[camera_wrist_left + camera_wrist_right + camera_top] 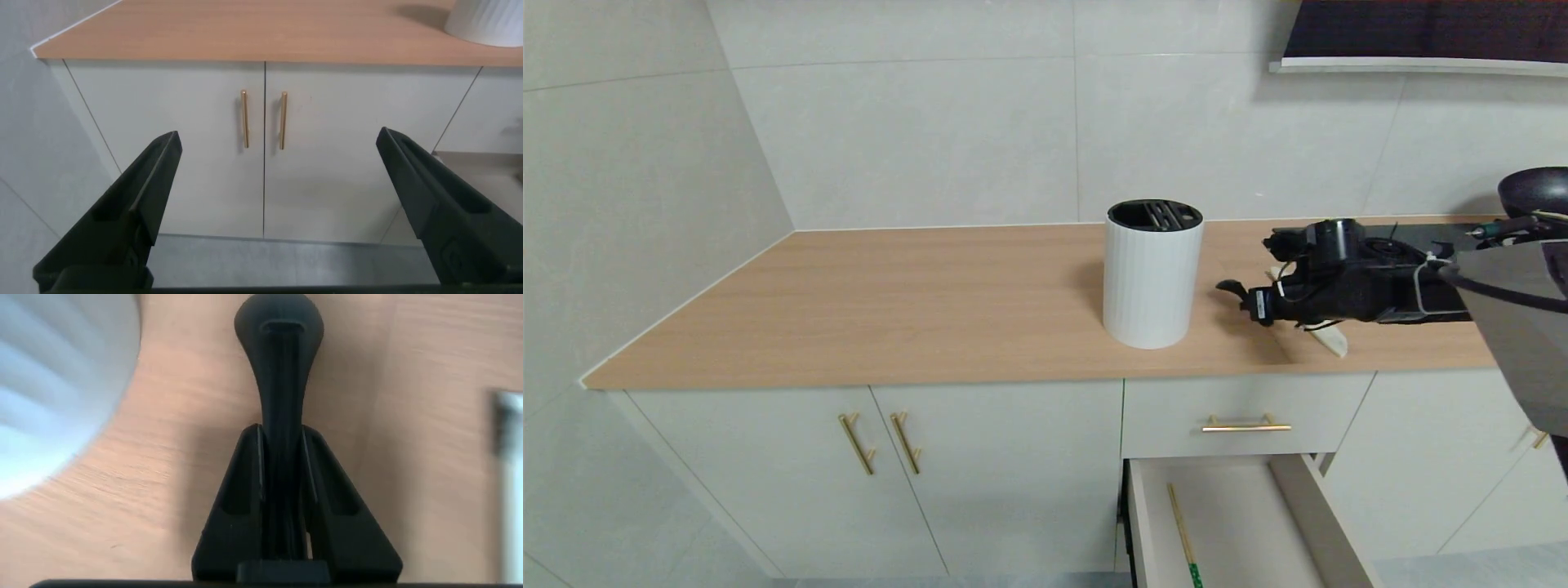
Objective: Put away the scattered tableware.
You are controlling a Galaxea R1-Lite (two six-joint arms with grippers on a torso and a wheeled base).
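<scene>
wood countertop [915, 294] along a grey tiled wall, white cabinet doors [343, 180] below. right gripper [1262, 304] clamped on a black utensil [1230, 286], over the counter just beside the white ribbed utensil holder [1152, 278]. white utensil [1330, 339] lies under that arm. lower drawer [1307, 506] open, chopsticks [1181, 531] inside. left gripper [279, 143] spread wide, holding nothing, facing the cabinet doors.

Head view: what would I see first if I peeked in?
The tall white ribbed holder standing on the wooden counter catches the eye first. Just beside it, the right gripper is shut on a black utensil. Below, an open drawer holds chopsticks.
</scene>
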